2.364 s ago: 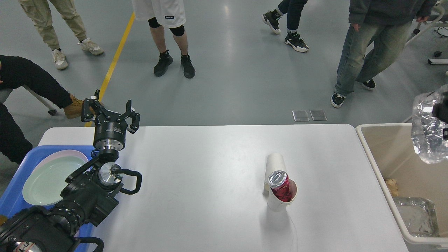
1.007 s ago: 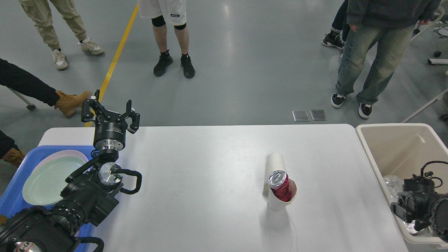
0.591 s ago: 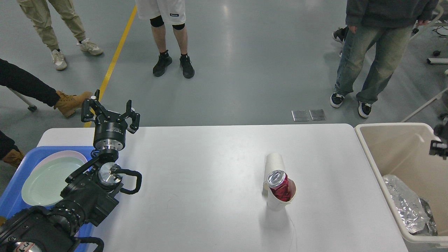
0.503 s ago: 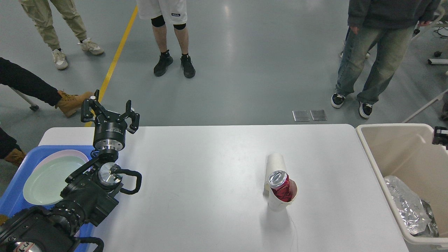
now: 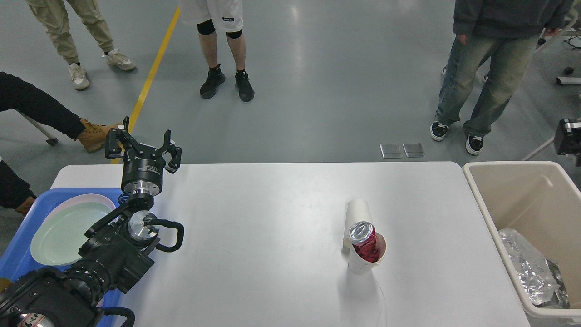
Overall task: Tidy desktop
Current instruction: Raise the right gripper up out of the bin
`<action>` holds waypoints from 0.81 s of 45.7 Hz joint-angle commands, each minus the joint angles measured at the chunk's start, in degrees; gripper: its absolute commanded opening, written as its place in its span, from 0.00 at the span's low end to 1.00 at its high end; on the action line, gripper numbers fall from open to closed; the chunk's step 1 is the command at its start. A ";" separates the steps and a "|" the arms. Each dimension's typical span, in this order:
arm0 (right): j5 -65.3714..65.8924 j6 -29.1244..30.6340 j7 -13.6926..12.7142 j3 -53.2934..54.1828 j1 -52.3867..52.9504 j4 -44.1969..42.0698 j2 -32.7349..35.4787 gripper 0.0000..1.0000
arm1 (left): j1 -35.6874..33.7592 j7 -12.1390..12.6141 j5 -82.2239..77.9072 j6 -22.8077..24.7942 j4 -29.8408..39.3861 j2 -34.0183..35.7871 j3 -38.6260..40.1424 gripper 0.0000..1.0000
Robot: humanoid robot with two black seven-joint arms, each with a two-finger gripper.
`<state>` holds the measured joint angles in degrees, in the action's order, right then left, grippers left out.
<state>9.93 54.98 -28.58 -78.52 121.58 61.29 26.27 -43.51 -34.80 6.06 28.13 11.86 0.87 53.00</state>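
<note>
Since the crinkled plastic wrap [image 5: 531, 268] already sits in the beige bin [image 5: 481, 200] far right, only the red can [image 5: 364, 243] in its paper cup [image 5: 363, 263] and a second paper cup clutter the desktop [image 5: 272, 218]. Left gripper [image 5: 143, 146] hangs wide, empty; right gripper [image 5: 567, 136] I can't tell.

Two paper cups [image 5: 363, 254]; one can [image 5: 364, 240]; two plates [image 5: 63, 231]

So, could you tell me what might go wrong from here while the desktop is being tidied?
1. The red can sits tilted in a paper cup, with a second cup lying right behind it; gripping one could topple or spill the others on the desktop.
2. The cups stand nearer the beige bin than the left gripper, so that arm may have a long reach.
3. People's legs stand near the bin, where the right arm is.
</note>
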 commanded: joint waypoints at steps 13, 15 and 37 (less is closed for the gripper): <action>-4.30 0.02 -0.34 -0.93 -0.47 -0.91 2.64 1.00 | 0.00 0.00 0.00 -0.01 0.00 0.01 0.00 0.96; -5.62 0.02 -0.34 -1.98 -0.64 -1.09 2.64 1.00 | 0.00 0.00 0.00 0.08 0.00 0.01 0.00 0.96; -28.82 0.02 -0.34 -5.59 -2.84 -1.35 6.42 1.00 | 0.00 0.00 0.00 -0.01 0.00 -0.08 0.00 0.96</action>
<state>-14.38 55.00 -28.94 -83.75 119.72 59.89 31.35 -43.51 -34.80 6.06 28.13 11.86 0.88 53.00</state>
